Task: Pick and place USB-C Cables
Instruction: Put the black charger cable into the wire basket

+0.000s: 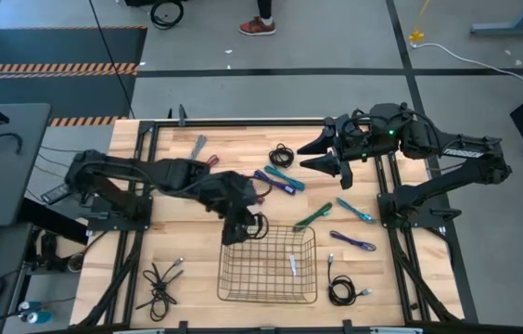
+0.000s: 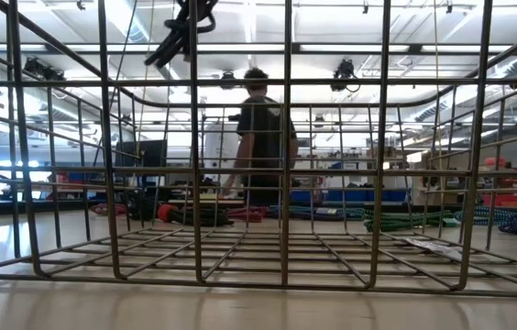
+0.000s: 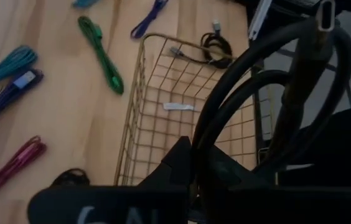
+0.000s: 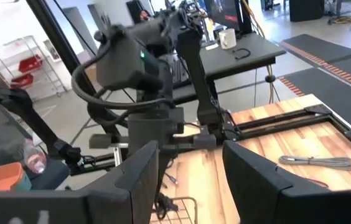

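My left gripper point(image 1: 241, 221) is shut on a coiled black USB-C cable point(image 1: 258, 225), above the far left corner of the wire basket point(image 1: 310, 243). In the low view the gripper and cable point(image 2: 185, 27) hang high above the basket floor. Other cables lie on the wooden table: green point(image 1: 312, 216), purple point(image 1: 352, 242), teal-blue point(image 1: 354, 211), a purple and teal pair point(image 1: 280, 179), grey point(image 1: 198, 147), and black coils point(image 1: 281, 154) point(image 1: 340, 290) point(image 1: 161, 278). My right gripper point(image 1: 322, 156) waits open over the far right of the table, touching nothing. My left gripper pinches the black cable's coil between its two fingers point(image 3: 185, 163). The loops point(image 3: 238, 81) stand up past the fingers, with a plug end point(image 3: 327, 12) sticking out. The fingers slant down toward the table's right. The cable is lifted clear of table and basket.
The basket holds only a small white tag point(image 1: 293, 264). A metal frame point(image 1: 391, 199) runs along the table's sides. In the low view a person point(image 2: 263, 137) stands in the room beyond the table. A black cable lies between the basket and the left rail.
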